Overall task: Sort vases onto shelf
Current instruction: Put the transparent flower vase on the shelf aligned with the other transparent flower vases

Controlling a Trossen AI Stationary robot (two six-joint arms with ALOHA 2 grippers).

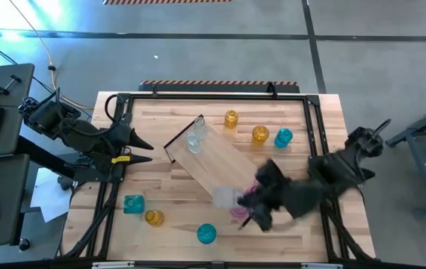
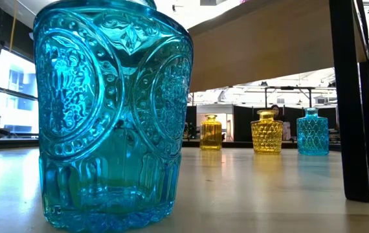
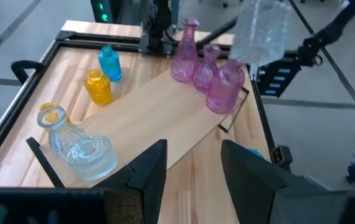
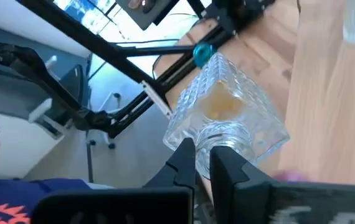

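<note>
The shelf (image 1: 213, 168) lies slantwise on the table. Three pink vases (image 3: 205, 68) stand on its end toward the table's right, and two clear vases (image 3: 78, 146) on its other end. Yellow vases (image 1: 261, 134) and a teal vase (image 1: 283, 137) stand toward the far edge. Another teal vase (image 1: 133, 203), a yellow vase (image 1: 153, 217) and a teal vase (image 1: 206, 234) stand toward the near edge. My right gripper (image 4: 202, 165) is shut on a clear square vase (image 4: 227, 112) above the pink vases. My left gripper (image 3: 193, 168) waits open at the table's left. My right gripper pinches the clear vase by its neck (image 4: 222, 135) between its two fingers (image 4: 184, 163). The body reaches out beyond the fingertips. The vase (image 3: 261, 31) is lifted clear, above the pink vases at the shelf's end.
The table has a dark frame (image 1: 314, 119) along its edges. In the low view a large teal vase (image 2: 113, 110) fills the foreground and the shelf's dark end piece (image 2: 353, 97) stands on the right. Bare board (image 3: 146, 118) lies between the clear and pink vases.
</note>
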